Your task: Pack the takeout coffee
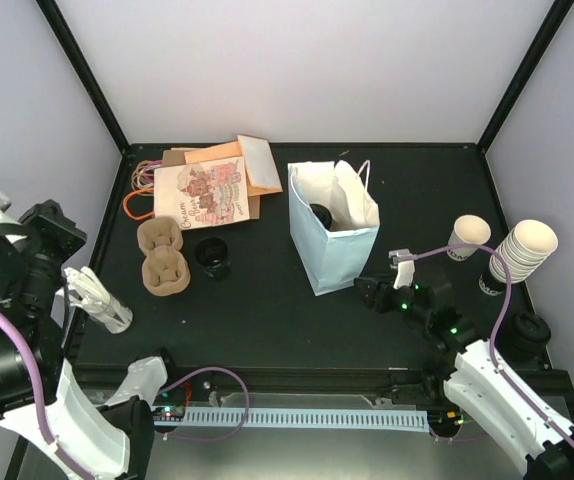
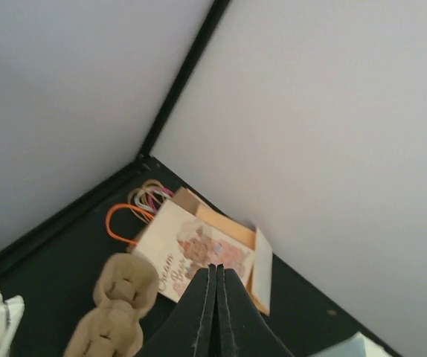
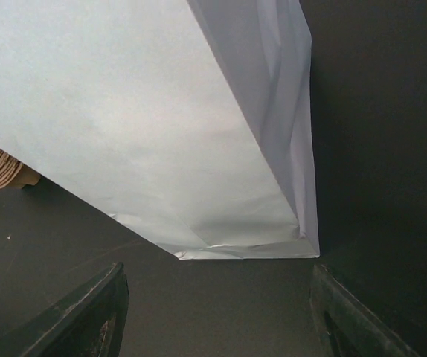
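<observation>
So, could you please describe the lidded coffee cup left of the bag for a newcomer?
Start at the pale blue paper bag mid-table. Left of it lies a brown cup carrier, and the coffee cup stands beside that, on the bag's side. From above it shows a round black lid, unlike the open cream cups far right.

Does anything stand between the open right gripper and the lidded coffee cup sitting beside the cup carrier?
Yes. The upright blue bag stands between the right gripper and the coffee cup beside the carrier.
</observation>
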